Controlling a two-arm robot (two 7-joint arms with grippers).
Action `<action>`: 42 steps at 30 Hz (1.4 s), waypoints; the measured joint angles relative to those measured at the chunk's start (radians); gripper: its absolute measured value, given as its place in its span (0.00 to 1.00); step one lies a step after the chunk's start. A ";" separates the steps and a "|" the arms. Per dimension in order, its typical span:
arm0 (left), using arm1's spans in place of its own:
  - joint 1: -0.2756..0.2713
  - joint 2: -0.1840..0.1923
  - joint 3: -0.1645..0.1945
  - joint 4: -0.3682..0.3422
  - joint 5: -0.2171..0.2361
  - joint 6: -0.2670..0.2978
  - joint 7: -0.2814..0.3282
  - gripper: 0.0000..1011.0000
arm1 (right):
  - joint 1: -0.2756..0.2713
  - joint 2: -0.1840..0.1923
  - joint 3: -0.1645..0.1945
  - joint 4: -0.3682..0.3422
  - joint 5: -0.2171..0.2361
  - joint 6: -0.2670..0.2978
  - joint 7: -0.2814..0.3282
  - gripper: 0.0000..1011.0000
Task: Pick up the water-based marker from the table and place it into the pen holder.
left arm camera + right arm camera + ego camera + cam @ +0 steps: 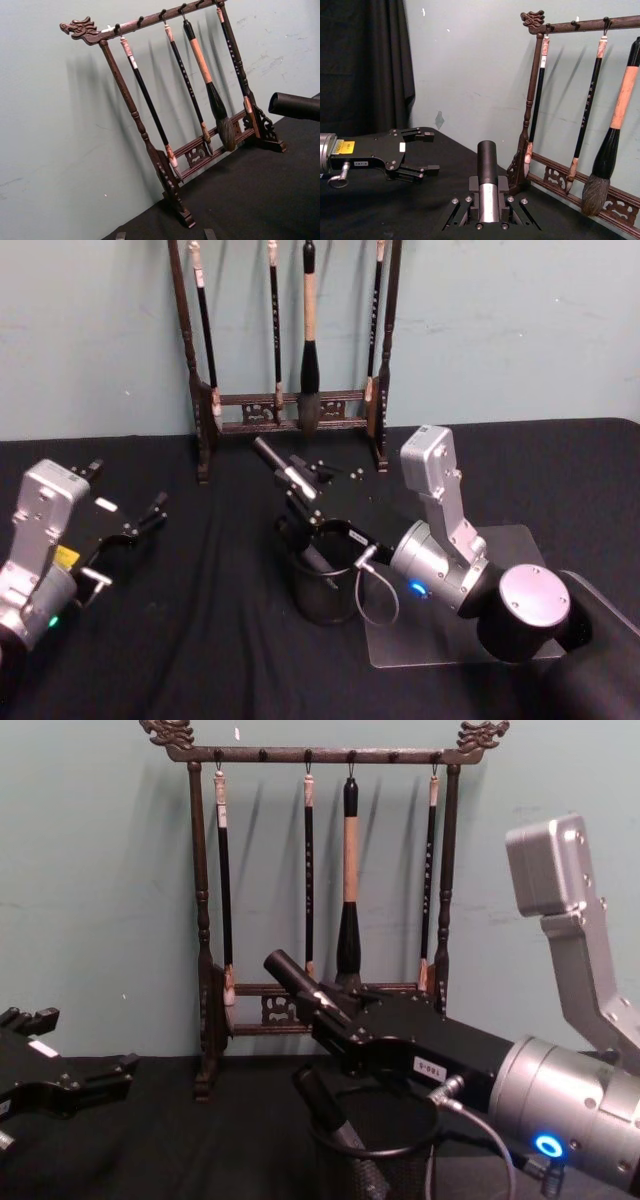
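A table [200, 640] under a black cloth carried everything; the cloth lay in soft folds and ran back to a pale green wall; a tall dark wooden brush rack [290, 410] stood on it at twelve o'clock, its feet at the far edge against the wall; a small round black cup [325, 590] stood near the centre, well in front of the rack; a flat grey plate [455, 630] lay on the cloth at about four o'clock, just beside the cup.

Two markers [285, 472], one pen holder [322, 592], one brush rack [290, 410], four brushes [309, 340], two pincers [301, 502].
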 joint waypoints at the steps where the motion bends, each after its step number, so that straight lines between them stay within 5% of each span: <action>1: 0.000 0.000 0.000 0.000 0.000 0.000 0.000 1.00 | 0.000 0.000 0.000 0.000 0.000 0.000 0.000 0.21; 13: 0.000 0.000 0.000 0.000 0.000 0.000 0.000 1.00 | -0.002 0.001 0.001 -0.002 0.001 -0.001 0.000 0.23; 35: 0.000 0.000 0.000 0.000 0.000 0.000 0.000 1.00 | -0.004 0.002 0.002 -0.004 0.002 -0.001 0.000 0.92; 42: 0.000 0.000 0.000 0.000 0.000 0.000 0.000 1.00 | -0.004 0.002 0.002 -0.004 0.002 -0.001 0.000 0.99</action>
